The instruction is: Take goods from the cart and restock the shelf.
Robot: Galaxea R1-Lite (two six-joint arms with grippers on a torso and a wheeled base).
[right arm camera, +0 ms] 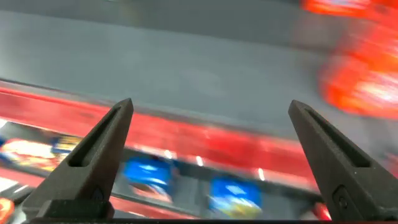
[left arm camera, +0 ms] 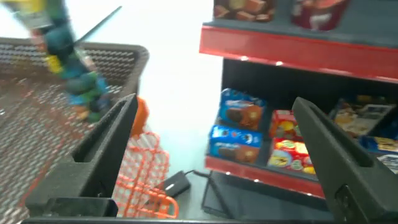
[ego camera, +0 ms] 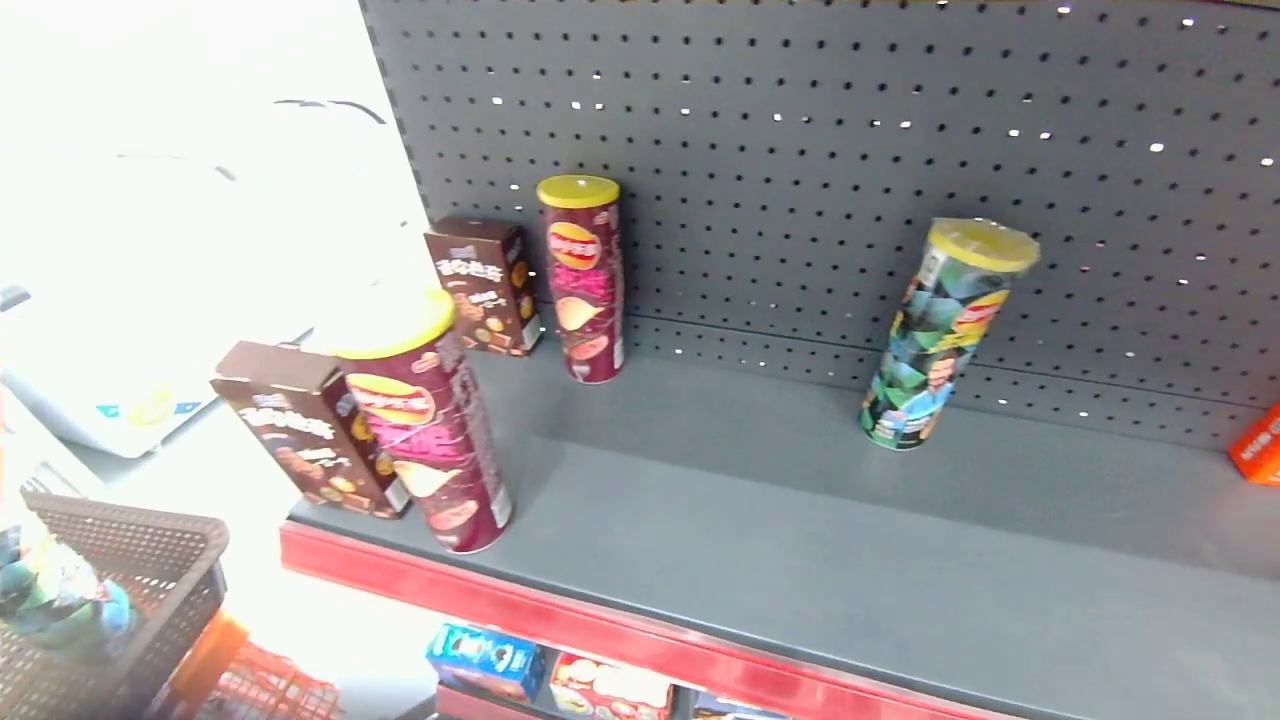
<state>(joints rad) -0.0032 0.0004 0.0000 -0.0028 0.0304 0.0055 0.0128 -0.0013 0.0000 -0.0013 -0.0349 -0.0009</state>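
A grey shelf (ego camera: 760, 540) runs across the centre of the head view, from lower left to the right edge, with a red lip (ego camera: 520, 600) along its front. A dark pegboard (ego camera: 850, 130) fills the upper right behind it. At the left the room is bright, with a pale floor (ego camera: 290, 610).

A brown mesh basket (ego camera: 150, 560) sits in the lower left corner, and a blurred can (ego camera: 60, 600) with green and blue print lies in it.

On the shelf, a maroon front can (ego camera: 425, 420) stands at the left near the lip. A maroon rear can (ego camera: 582, 280) stands by the pegboard. A green can (ego camera: 935, 335) stands right of centre, well apart from both. A brown front box (ego camera: 300, 430) is just beside the front can. A brown rear box (ego camera: 482, 285) is just beside the rear can. An orange box (ego camera: 1258, 445) shows at the right edge.

Blue packs (ego camera: 485, 655) lie on the lower tier under the lip.

The left claw (left arm camera: 212, 102) is released, fingers spread with nothing between them. It hangs off the shelf, with the basket (left arm camera: 93, 62) and the lower tier ahead.

The right claw (right arm camera: 211, 104) is also released and holds nothing. It faces the grey shelf (right arm camera: 186, 68) and its red lip (right arm camera: 186, 134).
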